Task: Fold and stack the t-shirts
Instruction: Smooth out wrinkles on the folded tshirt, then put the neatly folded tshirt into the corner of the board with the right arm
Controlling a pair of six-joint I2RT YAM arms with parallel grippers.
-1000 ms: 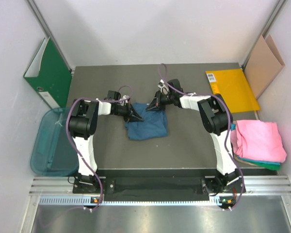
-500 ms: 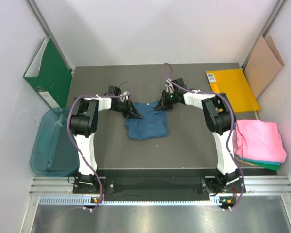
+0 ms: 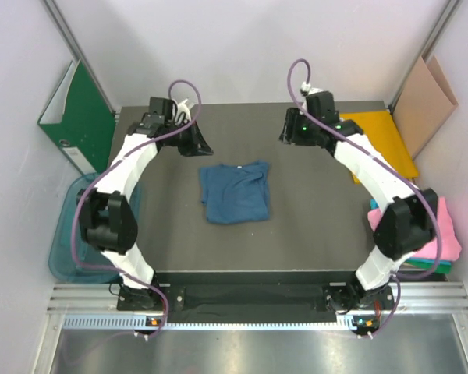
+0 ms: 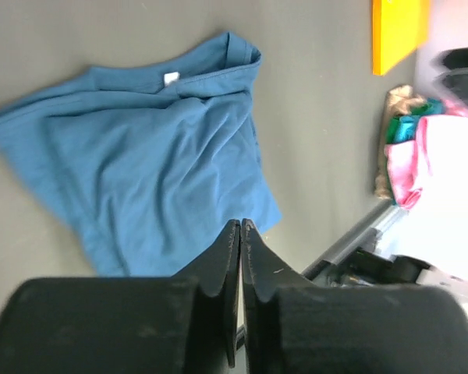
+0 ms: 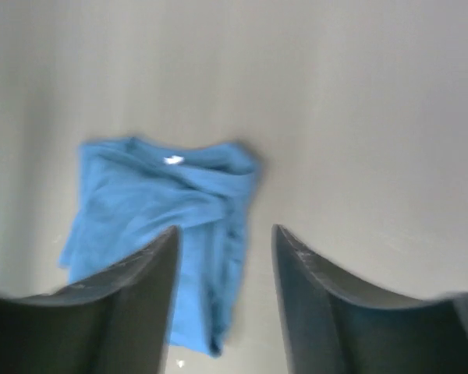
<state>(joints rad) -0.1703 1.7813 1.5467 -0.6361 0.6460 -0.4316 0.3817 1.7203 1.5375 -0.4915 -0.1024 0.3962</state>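
A matte dark-grey worktop [image 3: 312,226] fills the floor of a white-walled booth. 2 white-and-black arms reach from its near edge toward the far corners, the left arm [image 3: 129,164] bowed out leftward and the right arm [image 3: 374,175] bowed out rightward. Off the worktop's left edge sit a translucent teal plastic bin [image 3: 62,241] and a rigid green binder [image 3: 82,117] leaning on the wall. At the far right lie a flat yellow envelope [image 3: 378,144] and a brown cardboard sheet [image 3: 425,101].

The soft dark blue short-sleeved t-shirt [image 3: 235,192] lies mid-worktop, rumpled into a rough rectangle, with its collar and white label toward the far side. A folded pink t-shirt [image 3: 448,238] rests on a teal-green t-shirt [image 3: 437,267] at the right edge, partly behind the right arm.

The left claw [image 4: 240,234] has its 2 black fingers pressed together on nothing. The right claw [image 5: 225,234] is about half open and empty. Both hang above the worktop, apart from the blue shirt.
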